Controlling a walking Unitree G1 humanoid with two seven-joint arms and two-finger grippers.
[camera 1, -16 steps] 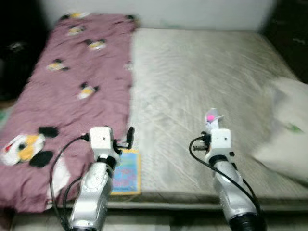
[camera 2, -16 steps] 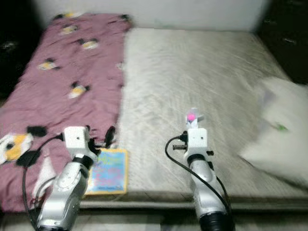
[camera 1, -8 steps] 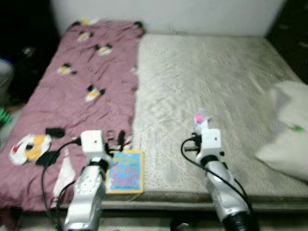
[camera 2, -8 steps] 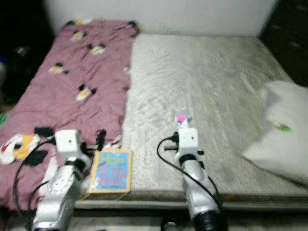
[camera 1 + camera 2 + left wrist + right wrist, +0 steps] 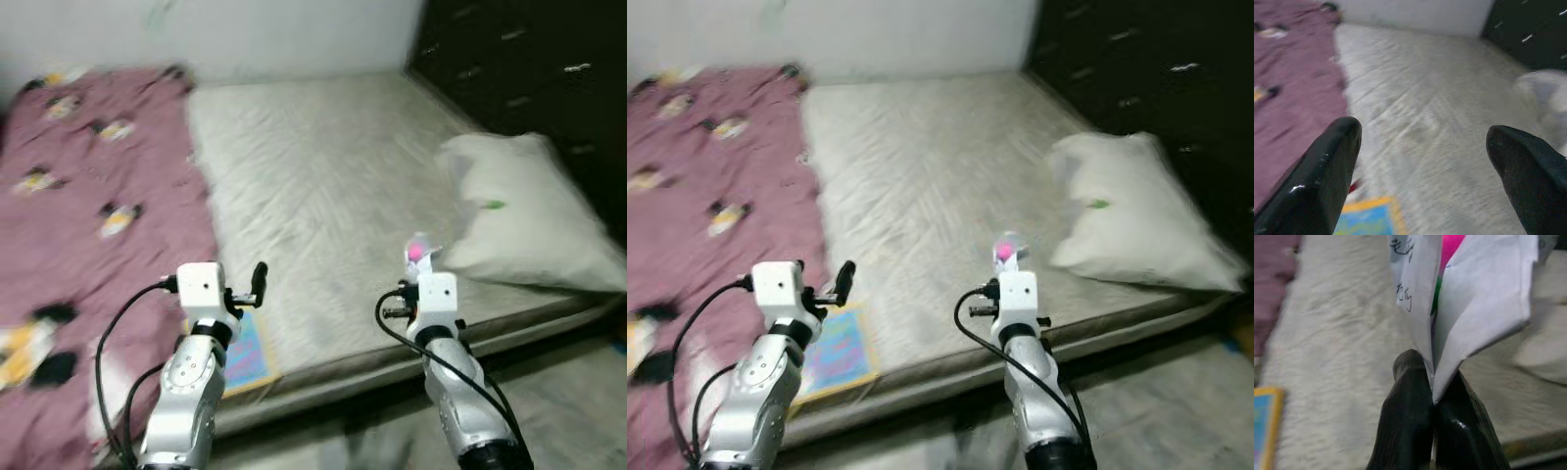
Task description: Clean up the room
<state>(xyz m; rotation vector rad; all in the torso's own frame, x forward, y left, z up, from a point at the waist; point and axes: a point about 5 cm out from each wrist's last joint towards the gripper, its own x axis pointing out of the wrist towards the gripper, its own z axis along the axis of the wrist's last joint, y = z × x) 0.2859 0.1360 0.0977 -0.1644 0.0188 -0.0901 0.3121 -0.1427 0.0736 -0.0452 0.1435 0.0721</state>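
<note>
My right gripper [image 5: 1432,413] is shut on a folded white paper wrapper [image 5: 1476,308] with pink inside, held up over the mattress's front edge [image 5: 419,253]. Level with it to the left, my left gripper [image 5: 257,279] stands open with nothing between its fingers [image 5: 1327,166]. Just below that gripper a colourful children's book [image 5: 245,354] lies flat on the mattress [image 5: 313,186], near the front edge and beside the maroon blanket. A white pillow [image 5: 519,211] rests on the mattress's right side.
A maroon blanket [image 5: 69,206] with cartoon figures covers the bed's left part. Dark furniture [image 5: 529,69] stands along the right, behind the pillow. Grey floor [image 5: 573,392] runs in front of the bed at the lower right. A white wall closes the far end.
The whole view has swung to the right, so the camera turned: pillow and dark furniture are now nearer the middle. Both grippers keep their pose; the right still holds the wrapper.
</note>
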